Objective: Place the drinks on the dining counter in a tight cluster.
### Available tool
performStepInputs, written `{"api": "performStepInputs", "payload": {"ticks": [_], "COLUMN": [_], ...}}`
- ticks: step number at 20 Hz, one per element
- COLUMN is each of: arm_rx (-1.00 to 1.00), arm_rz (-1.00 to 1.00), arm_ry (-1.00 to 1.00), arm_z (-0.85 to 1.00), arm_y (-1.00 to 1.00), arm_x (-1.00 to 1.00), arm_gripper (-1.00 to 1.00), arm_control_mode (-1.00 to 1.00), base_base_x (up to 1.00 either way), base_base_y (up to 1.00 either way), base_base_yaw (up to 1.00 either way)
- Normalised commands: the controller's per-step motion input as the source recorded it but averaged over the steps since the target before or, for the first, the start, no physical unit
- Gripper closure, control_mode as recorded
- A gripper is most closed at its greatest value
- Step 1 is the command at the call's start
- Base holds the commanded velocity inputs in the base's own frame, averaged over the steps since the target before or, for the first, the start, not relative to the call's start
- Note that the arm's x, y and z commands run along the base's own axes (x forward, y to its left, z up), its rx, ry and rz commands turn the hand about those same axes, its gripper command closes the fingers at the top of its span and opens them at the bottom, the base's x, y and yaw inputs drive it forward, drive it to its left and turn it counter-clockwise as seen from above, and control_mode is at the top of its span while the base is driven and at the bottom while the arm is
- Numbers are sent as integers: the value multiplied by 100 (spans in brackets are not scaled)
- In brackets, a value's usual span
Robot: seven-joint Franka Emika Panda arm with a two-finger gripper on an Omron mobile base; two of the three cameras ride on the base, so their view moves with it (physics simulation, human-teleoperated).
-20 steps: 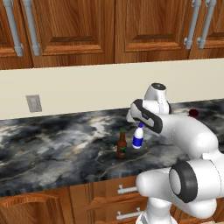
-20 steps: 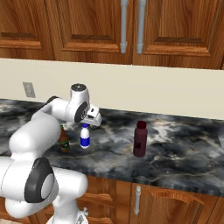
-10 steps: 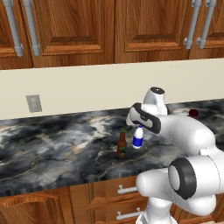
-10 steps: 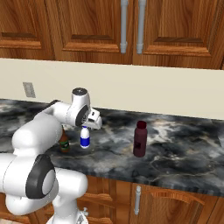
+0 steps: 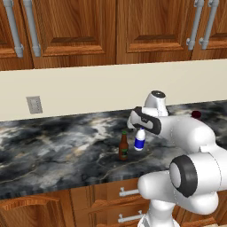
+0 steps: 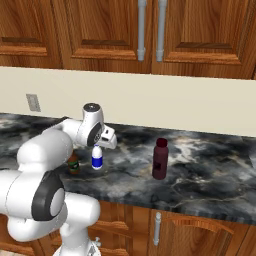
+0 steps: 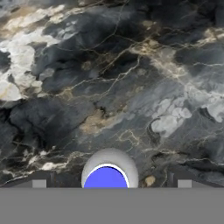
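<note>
White bottle [image 5: 139, 142] under gripper [image 5: 138, 131] (beside beer bottle [image 5: 123, 145])

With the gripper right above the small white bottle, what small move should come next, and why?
Probably a short straight descent, then close. The gripper sits just over the blue cap of the small white bottle with the blue label, and the hand view shows that cap centred between the fingertips. The slim brown beer bottle stands close beside, so avoid sideways drift.
</note>
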Motion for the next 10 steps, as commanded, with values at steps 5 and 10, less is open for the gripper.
{"api": "performStepInputs", "payload": {"ticks": [5,10], "arm_rx": [0,0], "arm_rz": [0,0], "arm_ry": [0,0], "arm_z": [-1,-10], "arm_y": [0,0], "arm_x": [5,0], "arm_gripper": [-100,-100], "arm_control_mode": [-100,-100], "base_base_x": [0,0], "base_base_y": [0,0], "base_base_yaw": [0,0]}}
